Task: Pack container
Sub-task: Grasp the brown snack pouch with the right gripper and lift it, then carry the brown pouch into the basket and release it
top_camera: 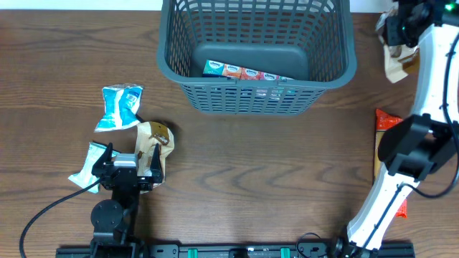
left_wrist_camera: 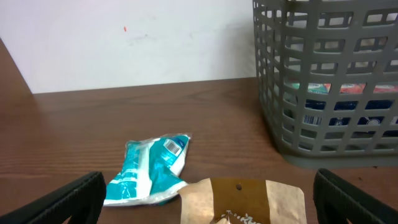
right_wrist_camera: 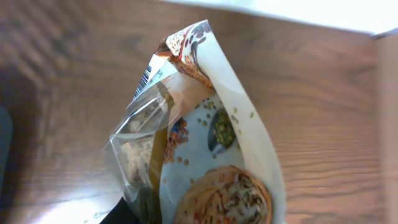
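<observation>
Since the container (top_camera: pixel 215 97) stands upright at the far middle of the wooden surface (top_camera: pixel 272 172), all positions are noted from it.

- Container: dark grey lattice sides, open top; its wall fills the right of the left wrist view (left_wrist_camera: pixel 329 93).
- Inside: one long packet (top_camera: pixel 244 72) with teal, orange and red panels, lying on the bottom along the near wall.
- Near-left of the container: a blue-and-white packet (top_camera: pixel 120 107) (left_wrist_camera: pixel 152 171) lies flat.
- Just nearer than that packet: a brown paper packet (top_camera: pixel 154 140) (left_wrist_camera: pixel 242 202).
- Left tool (top_camera: pixel 131 159): released, jaws spread wide, held well above the table, its right finger over the brown paper packet. No contact.
- Just left of this tool: a second blue-and-white packet (top_camera: pixel 90 166).
- Right of the container, at the far edge: right tool (top_camera: pixel 399 41), clenched on a printed snack bag (top_camera: pixel 396 63) (right_wrist_camera: pixel 205 143) with a clear window and grain pictures.
- Near-right of the container: an orange packet (top_camera: pixel 387 120), partly hidden by the right arm.
</observation>
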Available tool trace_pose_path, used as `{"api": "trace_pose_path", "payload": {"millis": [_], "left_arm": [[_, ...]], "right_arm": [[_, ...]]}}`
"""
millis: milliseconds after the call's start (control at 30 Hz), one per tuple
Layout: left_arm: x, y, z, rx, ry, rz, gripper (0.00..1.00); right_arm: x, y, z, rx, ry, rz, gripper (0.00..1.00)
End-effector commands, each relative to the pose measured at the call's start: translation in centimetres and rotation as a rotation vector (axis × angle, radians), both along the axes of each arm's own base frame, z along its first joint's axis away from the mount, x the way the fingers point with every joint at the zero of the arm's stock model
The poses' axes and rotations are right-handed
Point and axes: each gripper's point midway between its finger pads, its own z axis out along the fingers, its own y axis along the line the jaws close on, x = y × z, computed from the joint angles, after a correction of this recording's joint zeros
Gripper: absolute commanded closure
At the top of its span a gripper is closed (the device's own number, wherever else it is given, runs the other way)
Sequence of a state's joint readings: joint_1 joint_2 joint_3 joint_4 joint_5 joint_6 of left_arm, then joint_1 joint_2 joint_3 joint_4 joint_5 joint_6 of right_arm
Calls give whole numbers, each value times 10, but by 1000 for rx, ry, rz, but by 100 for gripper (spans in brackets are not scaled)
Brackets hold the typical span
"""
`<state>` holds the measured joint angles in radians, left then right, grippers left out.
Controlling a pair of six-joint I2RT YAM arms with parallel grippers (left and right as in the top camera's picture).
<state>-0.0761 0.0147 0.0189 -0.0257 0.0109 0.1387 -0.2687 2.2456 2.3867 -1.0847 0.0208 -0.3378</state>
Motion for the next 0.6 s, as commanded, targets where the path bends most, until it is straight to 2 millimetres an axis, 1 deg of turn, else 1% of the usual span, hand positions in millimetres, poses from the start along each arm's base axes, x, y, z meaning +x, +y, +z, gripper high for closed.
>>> {"api": "trace_pose_path", "payload": {"millis": [0,100,167,233,367,433,467,500,533,567], "left_arm": [[-1,2,-15,13,46,12,1],[-1,2,-15,13,46,12,1],[-1,2,-15,13,46,12,1],[-1,2,-15,13,46,12,2],[-1,2,-15,13,46,12,1],[-1,2,-15,13,46,12,1],[-1,2,-15,13,46,12,1],[-1,2,-15,13,46,12,1],[-1,2,-15,13,46,12,1],[-1,2,-15,13,46,12,1]], "right_arm": [[-14,3,75,-45,-150,-36,99],[-21,8,116,-57,-247,-43,99],[-27,16,144,-71,-314,-30,99],[-34,29,175,-84,-387,-9,99],[-45,57,225,-99,-519,42,99],[-51,84,248,-99,-580,130,99],[-55,104,258,-99,-604,212,99],[-59,124,266,-98,-622,287,99],[-63,137,270,-94,-633,334,99],[-67,157,275,-93,-643,405,99]]}}
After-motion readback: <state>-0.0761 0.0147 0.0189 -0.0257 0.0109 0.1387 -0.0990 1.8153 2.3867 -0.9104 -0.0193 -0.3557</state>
